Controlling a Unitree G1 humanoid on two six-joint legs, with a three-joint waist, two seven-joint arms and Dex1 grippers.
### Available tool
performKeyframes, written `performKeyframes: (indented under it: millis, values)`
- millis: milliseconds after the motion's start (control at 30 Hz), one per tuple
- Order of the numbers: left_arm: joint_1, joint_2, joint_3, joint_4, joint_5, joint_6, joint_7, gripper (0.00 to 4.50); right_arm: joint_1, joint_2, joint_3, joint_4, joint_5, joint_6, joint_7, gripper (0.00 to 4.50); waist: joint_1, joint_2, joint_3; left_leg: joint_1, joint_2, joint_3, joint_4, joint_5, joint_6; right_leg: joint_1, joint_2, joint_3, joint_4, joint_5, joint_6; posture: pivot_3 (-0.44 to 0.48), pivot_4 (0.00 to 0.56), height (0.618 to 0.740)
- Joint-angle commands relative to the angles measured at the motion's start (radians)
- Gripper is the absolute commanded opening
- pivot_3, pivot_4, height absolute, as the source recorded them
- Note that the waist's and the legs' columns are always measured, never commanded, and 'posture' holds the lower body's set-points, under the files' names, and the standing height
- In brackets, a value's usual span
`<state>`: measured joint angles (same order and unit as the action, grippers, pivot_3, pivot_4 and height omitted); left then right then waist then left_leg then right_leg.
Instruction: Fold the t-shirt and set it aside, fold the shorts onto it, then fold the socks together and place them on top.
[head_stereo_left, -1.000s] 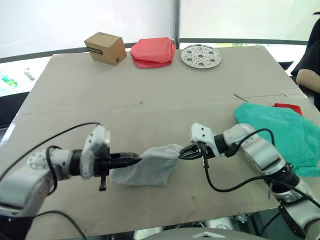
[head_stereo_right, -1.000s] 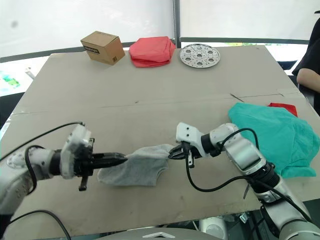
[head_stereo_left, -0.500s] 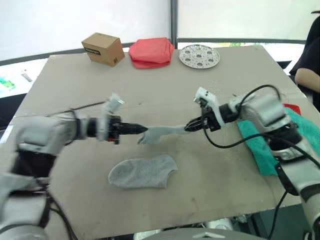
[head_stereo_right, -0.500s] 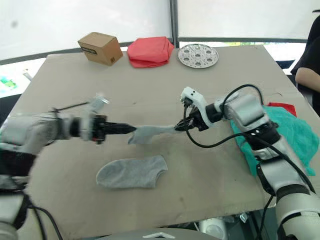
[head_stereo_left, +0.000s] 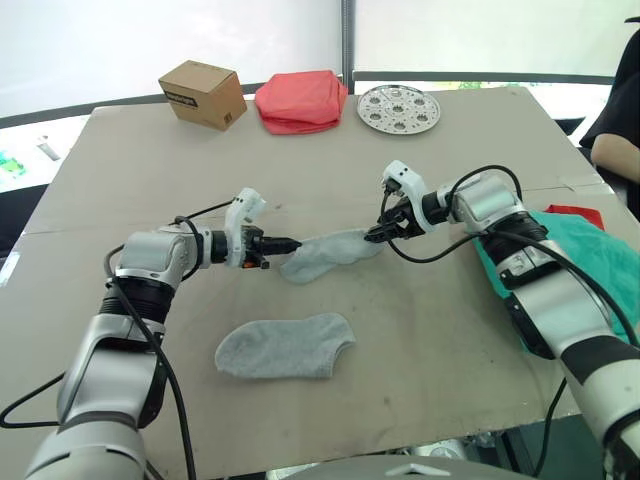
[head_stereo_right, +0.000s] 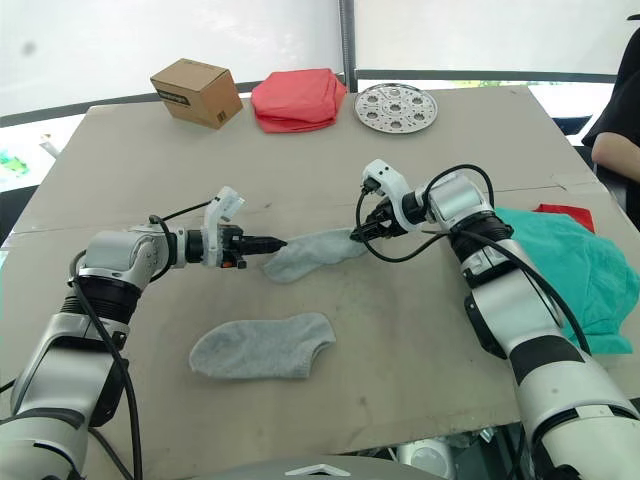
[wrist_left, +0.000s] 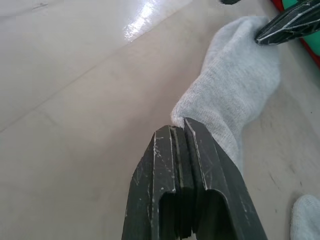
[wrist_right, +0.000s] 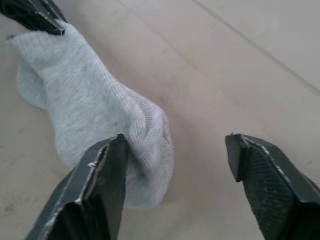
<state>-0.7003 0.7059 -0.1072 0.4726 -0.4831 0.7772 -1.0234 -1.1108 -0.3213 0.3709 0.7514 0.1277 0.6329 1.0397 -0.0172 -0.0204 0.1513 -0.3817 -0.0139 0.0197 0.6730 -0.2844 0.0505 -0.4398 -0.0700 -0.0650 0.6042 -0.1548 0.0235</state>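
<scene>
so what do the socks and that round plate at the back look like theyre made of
Socks: soft knit cloth, light grey and matte, with fine ribbing visible in the wrist views. Round plate: probably metal, silvery with a dull shine and punched holes, though plastic can't be ruled out.

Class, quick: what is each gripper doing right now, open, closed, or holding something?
Left gripper: closed on one end of the upper sock.
Right gripper: open beside the sock's other end.
</scene>
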Motion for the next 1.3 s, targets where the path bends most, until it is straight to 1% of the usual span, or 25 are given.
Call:
performKeyframes:
  millis: [33, 67, 100, 133, 167, 200, 233, 300, 400, 467, 533, 567, 600, 667, 767, 833, 900, 967, 1033, 1067, 1133, 1167, 1200, 1233, 1300]
  values:
    - [0.017, 0.007, 0.075, -0.043, 0.034, -0.104, 0.034, 0.0, 0.066, -0.044, -0.051, -0.205, -0.018, -0.063, -0.042, 4.04, 0.002, 0.0, 0.0, 0.0, 0.0, 0.0, 0.0, 0.0, 0.0, 0.0, 0.0, 0.0, 0.0, 0.0, 0.0, 0.0, 0.15, 0.74]
    - [0.023, 0.004, 0.101, -0.06, 0.017, -0.093, 0.04, 0.35, 0.099, -0.046, -0.071, -0.275, -0.011, -0.057, -0.069, 4.49, 0.001, 0.0, 0.0, 0.001, 0.0, 0.0, 0.0, 0.0, 0.0, 0.0, -0.001, 0.0, 0.0, 0.0, 0.0, 0.0, 0.15, 0.74]
    - [0.035, 0.001, 0.128, -0.089, -0.004, -0.076, 0.045, 0.72, 0.134, -0.049, -0.085, -0.347, 0.001, -0.044, -0.079, 4.5, 0.001, 0.0, 0.0, 0.001, 0.0, 0.0, 0.0, 0.0, 0.0, 0.0, -0.001, 0.001, 0.001, 0.0, 0.0, 0.0, 0.15, 0.74]
    - [0.053, 0.001, 0.155, -0.135, -0.027, -0.061, 0.045, 0.9, 0.177, -0.054, -0.092, -0.43, 0.013, -0.041, -0.079, 4.5, 0.001, 0.0, 0.0, 0.001, 0.0, 0.0, 0.0, 0.0, 0.0, 0.0, -0.001, 0.002, 0.001, 0.0, 0.0, 0.0, 0.15, 0.74]
    - [0.071, 0.0, 0.181, -0.182, -0.05, -0.043, 0.047, 1.47, 0.215, -0.058, -0.097, -0.501, 0.023, -0.016, -0.087, 4.5, 0.001, 0.0, 0.0, 0.0, 0.0, -0.001, 0.001, 0.0, 0.0, 0.0, -0.001, 0.003, 0.002, 0.0, 0.0, 0.0, 0.15, 0.74]
    - [0.089, -0.002, 0.204, -0.225, -0.07, -0.026, 0.053, 1.47, 0.247, -0.056, -0.103, -0.554, 0.03, 0.008, -0.099, 4.5, 0.0, 0.0, 0.0, 0.0, 0.0, -0.001, 0.001, 0.0, 0.0, 0.0, -0.001, 0.003, 0.002, 0.0, 0.0, 0.0, 0.15, 0.74]
    - [0.108, -0.001, 0.219, -0.265, -0.086, -0.007, 0.058, 2.09, 0.271, -0.05, -0.105, -0.586, 0.029, 0.017, -0.117, 4.5, 0.001, 0.0, 0.0, 0.0, 0.0, -0.001, 0.001, 0.0, 0.0, 0.0, -0.001, 0.003, 0.002, 0.0, 0.0, 0.0, 0.15, 0.74]
    - [0.162, -0.001, 0.231, -0.351, -0.099, 0.017, 0.077, 2.09, 0.302, -0.023, -0.106, -0.603, 0.012, 0.013, -0.172, 4.5, -0.001, 0.0, 0.0, 0.0, 0.001, 0.0, 0.001, 0.0, 0.0, 0.0, -0.002, 0.005, 0.003, 0.0, 0.0, 0.0, 0.15, 0.74]
    - [0.214, -0.06, 0.269, -0.414, -0.078, -0.019, 0.183, 2.13, 0.313, 0.051, -0.127, -0.583, 0.023, 0.04, -0.252, 3.67, 0.001, 0.0, 0.0, 0.002, 0.0, 0.001, 0.001, 0.0, 0.0, 0.0, -0.002, 0.006, 0.001, 0.0, 0.0, 0.0, 0.15, 0.74]
    - [0.235, -0.087, 0.272, -0.451, -0.075, -0.027, 0.213, 2.13, 0.301, 0.102, -0.141, -0.542, 0.029, 0.036, -0.291, 2.72, 0.003, -0.001, -0.001, 0.002, 0.0, 0.001, 0.001, 0.0, 0.0, 0.0, -0.001, 0.006, 0.001, 0.0, 0.0, 0.0, 0.15, 0.74]
    - [0.272, -0.093, 0.231, -0.501, -0.047, -0.064, 0.204, 2.13, 0.272, 0.157, -0.159, -0.453, 0.017, 0.007, -0.35, 1.68, 0.002, -0.001, -0.001, 0.002, 0.0, 0.001, 0.002, 0.0, 0.0, 0.001, -0.001, 0.006, 0.002, 0.0, 0.0, 0.0, 0.15, 0.74]
    - [0.283, -0.1, 0.216, -0.508, -0.03, -0.079, 0.212, 2.13, 0.257, 0.18, -0.165, -0.401, 0.004, -0.011, -0.386, 1.33, 0.002, -0.001, -0.001, 0.002, 0.0, 0.001, 0.002, 0.0, 0.0, 0.001, -0.001, 0.006, 0.002, 0.0, -0.001, 0.0, 0.15, 0.74]
    - [0.29, -0.112, 0.206, -0.503, -0.016, -0.085, 0.231, 2.13, 0.243, 0.195, -0.158, -0.342, -0.019, -0.037, -0.419, 0.73, 0.004, -0.001, -0.001, 0.003, 0.0, 0.001, 0.002, 0.0, 0.0, 0.001, -0.001, 0.007, 0.002, 0.0, -0.001, 0.0, 0.15, 0.74]
    - [0.301, -0.119, 0.167, -0.475, 0.048, -0.119, 0.268, 2.13, 0.228, 0.2, -0.114, -0.249, -0.069, -0.058, -0.431, 0.04, 0.006, -0.001, -0.001, 0.003, -0.001, 0.001, 0.002, 0.0, 0.0, 0.001, -0.001, 0.006, 0.002, 0.0, -0.001, 0.0, 0.15, 0.74]
    - [0.315, -0.114, 0.098, -0.427, 0.147, -0.206, 0.282, 2.13, 0.225, 0.185, -0.056, -0.19, -0.102, -0.009, -0.376, 0.04, 0.004, -0.001, -0.001, 0.003, -0.001, 0.001, 0.001, 0.0, 0.0, 0.001, -0.001, 0.006, 0.002, 0.0, -0.001, 0.0, 0.15, 0.74]
    - [0.321, -0.082, 0.049, -0.372, 0.208, -0.28, 0.238, 2.13, 0.248, 0.141, -0.007, -0.29, -0.083, 0.113, -0.284, 0.04, 0.005, -0.001, -0.002, 0.003, -0.001, 0.001, 0.001, 0.0, 0.0, 0.001, 0.0, 0.006, 0.002, 0.0, -0.001, 0.0, 0.15, 0.74]
    - [0.321, -0.048, 0.021, -0.314, 0.247, -0.366, 0.171, 2.13, 0.272, 0.117, -0.012, -0.401, -0.068, 0.202, -0.287, 0.04, 0.004, 0.001, -0.004, 0.003, -0.001, 0.0, 0.001, 0.0, 0.0, 0.001, 0.0, 0.004, 0.001, 0.0, -0.001, 0.0, 0.15, 0.74]
    - [0.311, -0.031, 0.009, -0.264, 0.271, -0.454, 0.127, 2.13, 0.293, 0.126, -0.058, -0.472, -0.065, 0.214, -0.348, 0.04, 0.003, 0.002, -0.005, 0.003, -0.001, 0.0, 0.001, 0.0, 0.0, 0.001, -0.001, 0.004, 0.002, -0.001, -0.002, 0.0, 0.15, 0.74]
    - [0.294, -0.039, 0.044, -0.236, 0.239, -0.5, 0.094, 2.13, 0.331, 0.139, -0.124, -0.565, -0.04, 0.163, -0.39, 0.04, 0.003, 0.002, -0.005, 0.004, -0.001, 0.001, 0.001, 0.0, 0.0, 0.001, -0.001, 0.003, 0.002, -0.001, -0.002, 0.0, 0.15, 0.74]
    - [0.299, -0.038, 0.082, -0.273, 0.162, -0.458, 0.04, 2.13, 0.358, 0.13, -0.146, -0.627, -0.031, 0.138, -0.395, 0.04, 0.003, 0.002, -0.004, 0.004, -0.001, 0.001, 0.001, 0.0, 0.0, 0.001, -0.001, 0.002, 0.002, -0.001, -0.002, 0.0, 0.15, 0.74]
    - [0.322, -0.018, 0.156, -0.373, 0.012, -0.354, -0.046, 2.13, 0.427, 0.086, -0.156, -0.76, 0.009, 0.101, -0.334, 0.61, 0.002, 0.003, -0.004, 0.002, -0.001, 0.0, 0.001, 0.0, 0.0, 0.001, -0.001, 0.002, 0.002, 0.0, -0.001, 0.0, 0.15, 0.74]
    - [0.344, 0.007, 0.18, -0.425, -0.038, -0.312, -0.085, 2.39, 0.469, 0.059, -0.154, -0.839, 0.046, 0.079, -0.279, 0.87, 0.003, 0.002, -0.004, 0.001, 0.0, 0.0, 0.001, 0.0, 0.0, 0.0, -0.001, 0.002, 0.001, -0.001, -0.001, 0.0, 0.15, 0.74]
    - [0.378, 0.051, 0.199, -0.486, -0.086, -0.261, -0.134, 2.64, 0.51, 0.03, -0.16, -0.926, 0.103, 0.094, -0.224, 1.26, 0.002, 0.002, -0.003, 0.0, 0.0, 0.0, 0.001, 0.0, 0.0, -0.001, -0.001, 0.002, 0.001, -0.001, -0.001, 0.0, 0.15, 0.74]
    - [0.415, 0.096, 0.216, -0.545, -0.126, -0.209, -0.17, 2.95, 0.544, -0.001, -0.159, -0.998, 0.141, 0.083, -0.176, 1.99, 0.002, 0.002, -0.003, -0.001, 0.001, -0.002, 0.001, 0.0, 0.0, -0.001, 0.0, 0.002, 0.001, -0.001, -0.001, 0.0, 0.15, 0.74]
    - [0.505, 0.168, 0.262, -0.658, -0.182, -0.145, -0.202, 3.71, 0.598, -0.073, -0.133, -1.1, 0.171, 0.044, -0.097, 2.67, -0.004, 0.002, -0.003, 0.0, 0.0, -0.001, 0.0, 0.0, 0.001, -0.001, 0.0, 0.001, -0.001, -0.001, 0.0, 0.0, 0.15, 0.74]
